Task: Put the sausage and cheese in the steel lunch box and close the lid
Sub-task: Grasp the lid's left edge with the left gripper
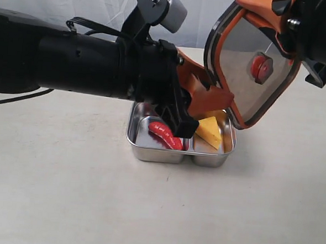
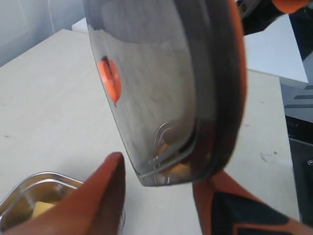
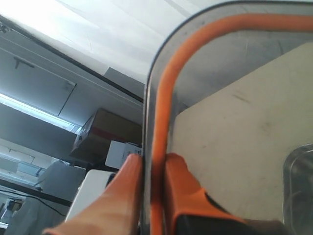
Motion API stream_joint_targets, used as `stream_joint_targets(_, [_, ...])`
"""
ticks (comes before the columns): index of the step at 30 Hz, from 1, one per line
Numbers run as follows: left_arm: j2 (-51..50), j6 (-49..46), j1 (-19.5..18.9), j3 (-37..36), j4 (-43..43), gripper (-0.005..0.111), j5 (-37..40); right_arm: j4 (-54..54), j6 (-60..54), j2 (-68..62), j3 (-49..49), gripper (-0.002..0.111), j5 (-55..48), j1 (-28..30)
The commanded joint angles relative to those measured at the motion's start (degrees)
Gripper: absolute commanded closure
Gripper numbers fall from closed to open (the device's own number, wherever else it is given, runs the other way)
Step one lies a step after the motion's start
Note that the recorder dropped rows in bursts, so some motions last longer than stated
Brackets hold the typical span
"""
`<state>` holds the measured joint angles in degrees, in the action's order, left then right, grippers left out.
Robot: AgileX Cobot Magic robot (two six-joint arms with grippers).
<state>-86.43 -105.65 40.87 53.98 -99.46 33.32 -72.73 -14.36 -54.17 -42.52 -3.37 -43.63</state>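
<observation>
The steel lunch box stands open on the table, with the red sausage in its left compartment and the yellow cheese in its right one. Above and behind the box the dark lid hangs tilted, orange valve showing. My right gripper is shut on the lid's upper rim, one finger on each face. My left gripper is open over the box. The lid's lower corner sits between its fingers, and the left finger stands apart from it.
The cream table runs wide around the box. A white curtain hangs behind it. My black left arm stretches across the back left. Boxes are stacked beyond the table's edge.
</observation>
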Motion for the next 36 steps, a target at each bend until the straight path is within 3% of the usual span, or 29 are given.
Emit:
stream_joint_targets(1, [-0.2, 0.5, 0.4, 0.3, -0.5, 0.08, 0.5, -1.3, -0.7, -1.4, -0.5, 0.109, -1.3, 0.1])
stream_joint_targets(8, [-0.2, 0.3, 0.4, 1.1, -0.5, 0.106, 0.6, -1.3, -0.7, -2.7, -0.8, 0.109, -3.2, 0.1])
stream_joint_targets(16, [-0.2, -2.2, 0.4, 2.3, -0.5, 0.107, -2.4, 0.7, -2.8, -2.7, -0.8, 0.109, -4.8, 0.1])
stream_joint_targets(23, [-0.2, -2.5, 0.4, 2.3, -0.5, 0.107, -9.9, 8.4, -3.0, -2.0, -0.8, 0.108, -5.0, 0.1])
stream_joint_targets(25, [-0.2, -2.5, 0.4, 2.3, -0.5, 0.107, -11.4, 9.9, -3.0, -1.9, -0.8, 0.1, -5.1, 0.1])
stream_joint_targets(30, [-0.2, -4.7, 0.4, 2.3, -0.5, 0.107, -13.8, 10.0, -3.0, -1.9, -0.8, 0.062, -6.2, 0.1])
stream_joint_targets(32, [-0.2, -5.5, 0.4, 2.3, -0.5, 0.107, -14.1, 10.0, -3.0, -1.9, -0.8, 0.051, -7.9, 0.1])
stream_joint_targets(36, [-0.2, -6.3, 0.4, 2.3, -0.2, 0.107, -15.6, 10.2, -3.0, -1.9, -0.8, 0.047, -11.7, 0.1])
